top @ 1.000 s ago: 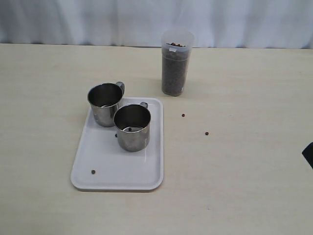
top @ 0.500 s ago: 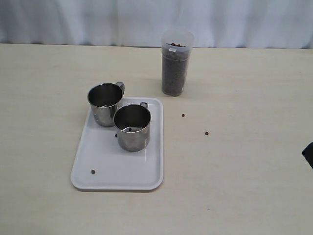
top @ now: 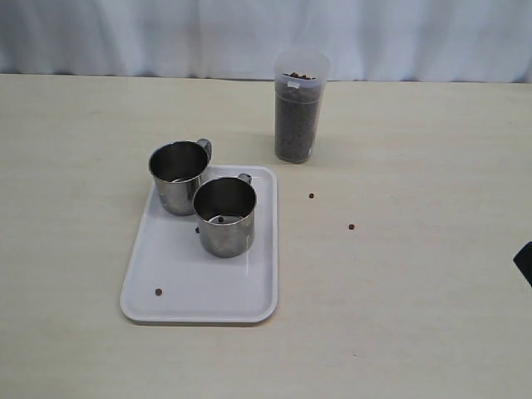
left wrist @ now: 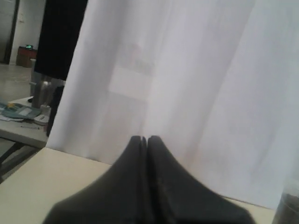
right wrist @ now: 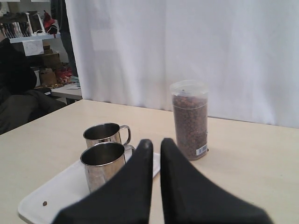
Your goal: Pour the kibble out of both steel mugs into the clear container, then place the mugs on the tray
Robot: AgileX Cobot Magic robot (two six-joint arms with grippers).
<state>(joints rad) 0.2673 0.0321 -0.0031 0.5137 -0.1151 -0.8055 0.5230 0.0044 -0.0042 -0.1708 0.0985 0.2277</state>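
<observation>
Two steel mugs stand upright side by side on the white tray (top: 195, 301): the far mug (top: 179, 176) and the near mug (top: 224, 216), which has one pellet in its bottom. The clear container (top: 299, 106) stands behind the tray's far right corner, nearly full of kibble (top: 296, 129). My right gripper (right wrist: 155, 142) hovers shut and holds nothing; it points at the mugs (right wrist: 103, 165) and the container (right wrist: 190, 119) from a distance. My left gripper (left wrist: 147, 138) is shut and empty, facing the white curtain.
Loose pellets lie on the table right of the tray (top: 312, 196) (top: 351, 226), and one lies on the tray's near left part (top: 158, 292). A dark bit of the right arm (top: 524, 263) shows at the right edge. A white curtain hangs behind the table.
</observation>
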